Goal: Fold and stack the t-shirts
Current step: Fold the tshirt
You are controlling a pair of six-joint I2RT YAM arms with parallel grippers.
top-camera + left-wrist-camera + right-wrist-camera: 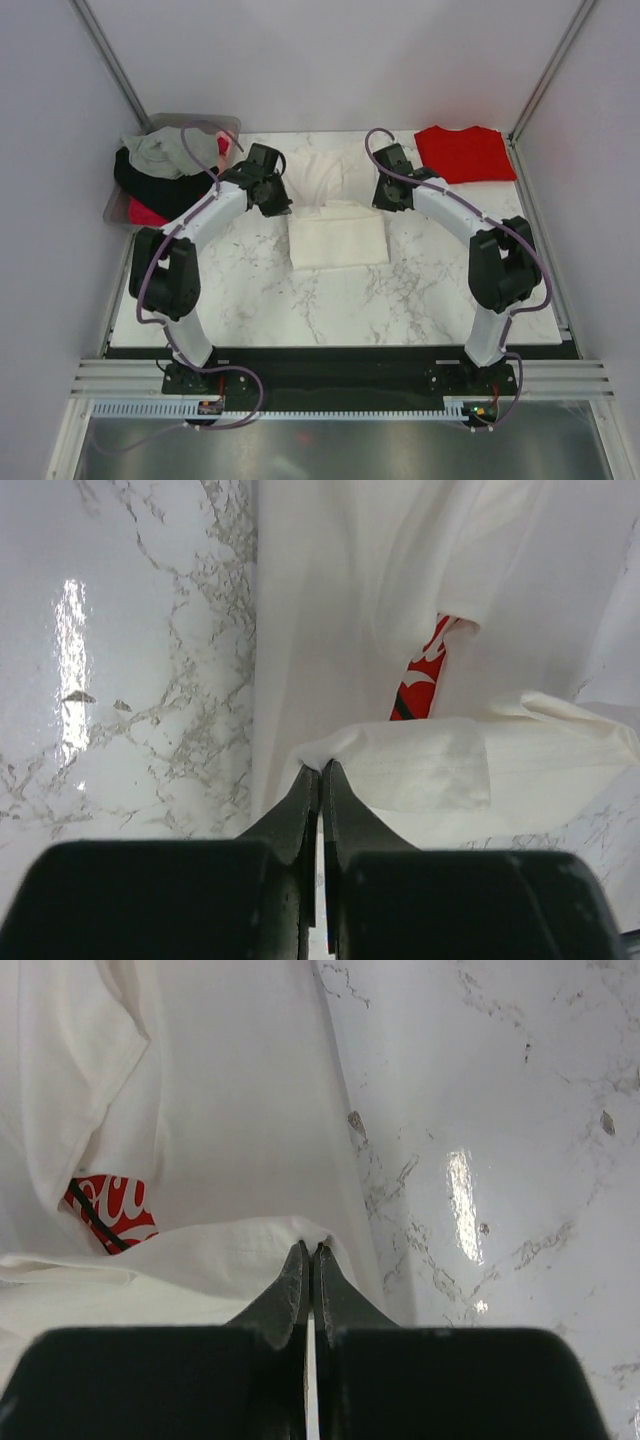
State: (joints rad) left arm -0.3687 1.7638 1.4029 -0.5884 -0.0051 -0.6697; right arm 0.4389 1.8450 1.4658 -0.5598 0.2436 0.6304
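Cream-white cloth t-shirt with a red chest print (338, 240) lies half folded on the white marble table (400, 300), the left gripper (322, 770) closed tight on its left fold corner, the right gripper (312, 1248) closed tight on its right fold corner, and the plain bright red t-shirt (463, 152) lies flat behind it to the right.

The light is bright and comes from above. On the marble table (150, 730) a glare stripe lies left of the left gripper (321, 772) and right of the right gripper (311, 1250). The cream-white t-shirt (380, 600) ahead of them is almost washed out; shadows are soft.
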